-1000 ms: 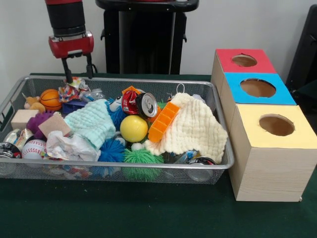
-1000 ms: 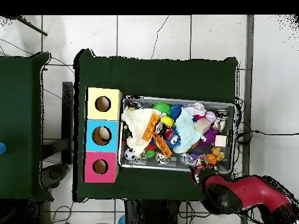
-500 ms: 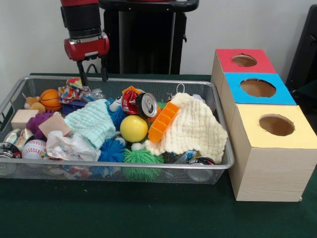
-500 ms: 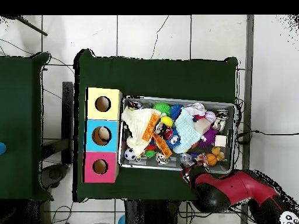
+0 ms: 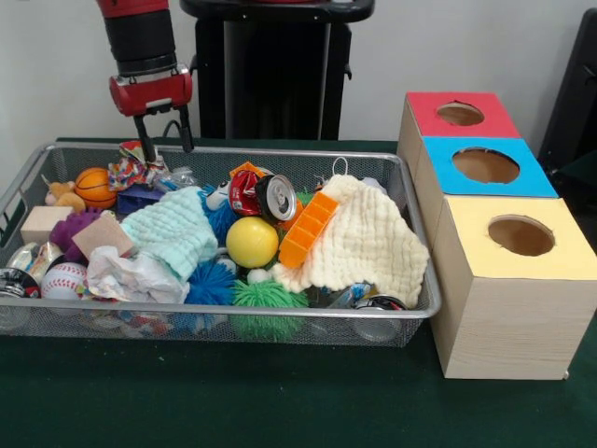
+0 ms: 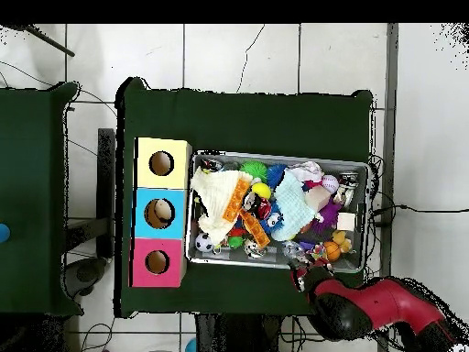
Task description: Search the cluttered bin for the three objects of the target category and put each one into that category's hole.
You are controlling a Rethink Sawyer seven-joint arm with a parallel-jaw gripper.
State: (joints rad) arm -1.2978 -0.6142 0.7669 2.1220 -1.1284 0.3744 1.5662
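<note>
The gripper [image 5: 161, 133] hangs empty, jaws apart, over the bin [image 5: 392, 168]'s far rim above a crinkled multicoloured wrapper [image 5: 131, 168]. The wrapper looks light, thin and slippery, so pinching a raised fold likely holds best.

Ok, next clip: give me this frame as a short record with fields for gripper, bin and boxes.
gripper: gripper open, empty, hanging over the bin's far rim
bin: wire mesh bin packed with clutter, including a yellow ball, cream cloth, mint cloth, orange block, soda can and mini basketball
boxes: red box, blue box, yellow box, in a row beside the bin, one round hole each
</note>
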